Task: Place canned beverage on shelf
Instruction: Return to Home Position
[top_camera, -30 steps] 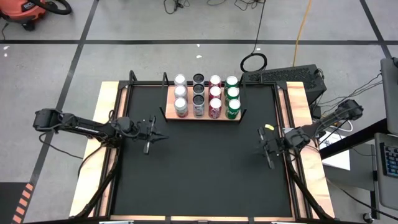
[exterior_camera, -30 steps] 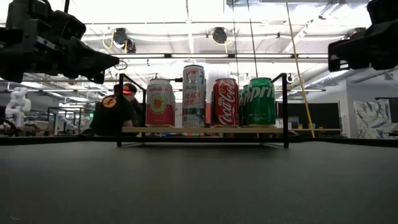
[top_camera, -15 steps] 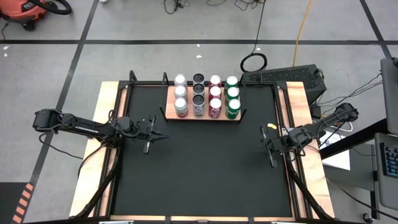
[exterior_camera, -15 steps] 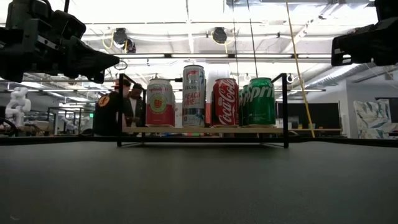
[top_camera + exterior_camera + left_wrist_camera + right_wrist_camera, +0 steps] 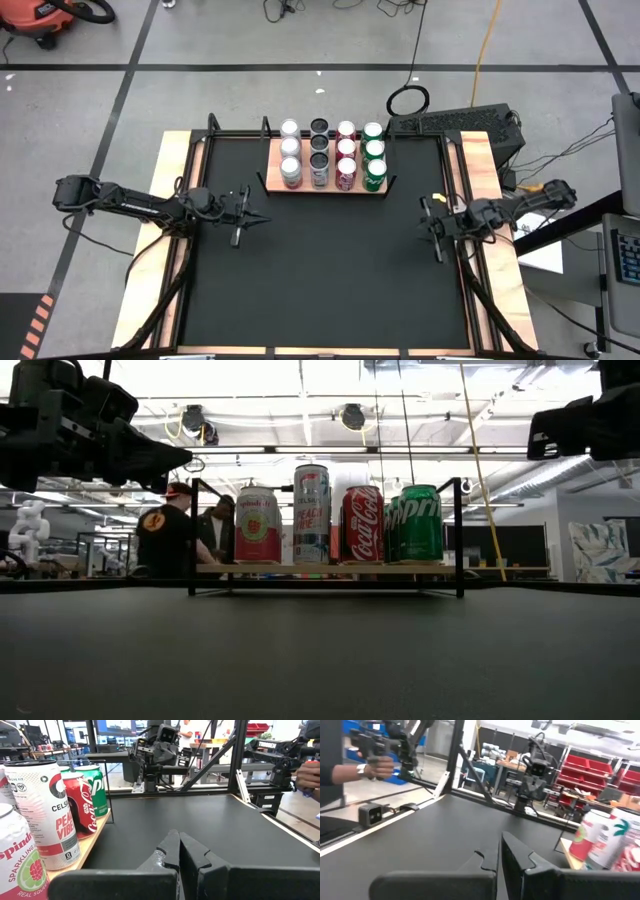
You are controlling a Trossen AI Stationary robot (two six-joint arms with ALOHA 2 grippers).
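Note:
The wooden shelf point(image 5: 325, 186) stands on its black brackets at the far middle of the black mat. Several cans stand upright on it in rows, among them a Spindrift point(image 5: 257, 526), a Celsius point(image 5: 311, 515), a Coca-Cola point(image 5: 362, 525) and a Sprite point(image 5: 420, 523). My left gripper point(image 5: 264, 219) hovers shut and level over the mat's left part, pointing right, with the cans beside it point(image 5: 45, 815). My right gripper point(image 5: 421, 224) hovers shut over the mat's right part, pointing left. Neither gripper holds anything.
Narrow wooden strips point(image 5: 165, 230) edge the mat on both sides. A black frame point(image 5: 210, 128) rises at the near corners. A person point(image 5: 165, 540) stands behind the table, and a hand point(image 5: 376, 767) shows beyond the mat's edge in the right wrist view.
My right gripper has moved a little toward the mat's far side, staying shut. Its arm has shifted with it. The cans and my left gripper have kept still.

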